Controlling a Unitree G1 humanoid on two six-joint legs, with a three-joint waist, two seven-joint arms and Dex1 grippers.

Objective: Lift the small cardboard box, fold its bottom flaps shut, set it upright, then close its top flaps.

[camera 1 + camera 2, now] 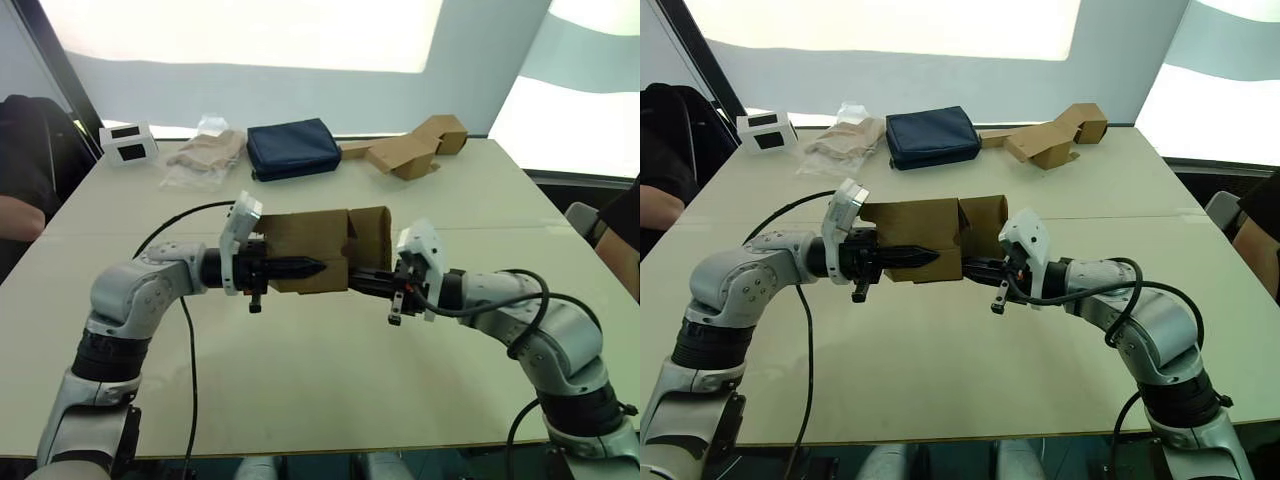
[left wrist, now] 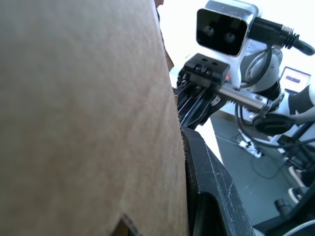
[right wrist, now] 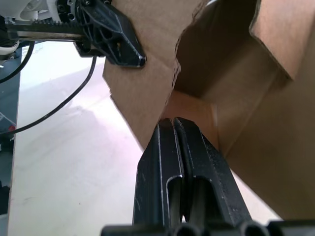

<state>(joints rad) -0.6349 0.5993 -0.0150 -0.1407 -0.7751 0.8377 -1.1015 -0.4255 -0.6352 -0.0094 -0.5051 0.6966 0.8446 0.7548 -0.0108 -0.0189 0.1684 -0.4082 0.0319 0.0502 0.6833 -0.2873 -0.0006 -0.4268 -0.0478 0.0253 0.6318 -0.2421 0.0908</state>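
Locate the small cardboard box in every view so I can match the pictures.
Left eye view: small cardboard box mid-frame, between both grippers.
Right eye view: mid-frame, between both grippers.
Left wrist view: its wall covers one side.
Right wrist view: open interior.
Shared landmark: left gripper against the box.

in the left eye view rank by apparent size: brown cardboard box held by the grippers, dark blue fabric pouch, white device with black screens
1. Brown cardboard box, largest, though nearer the camera, so true size is unsure.
2. Dark blue fabric pouch.
3. White device with black screens, smallest.
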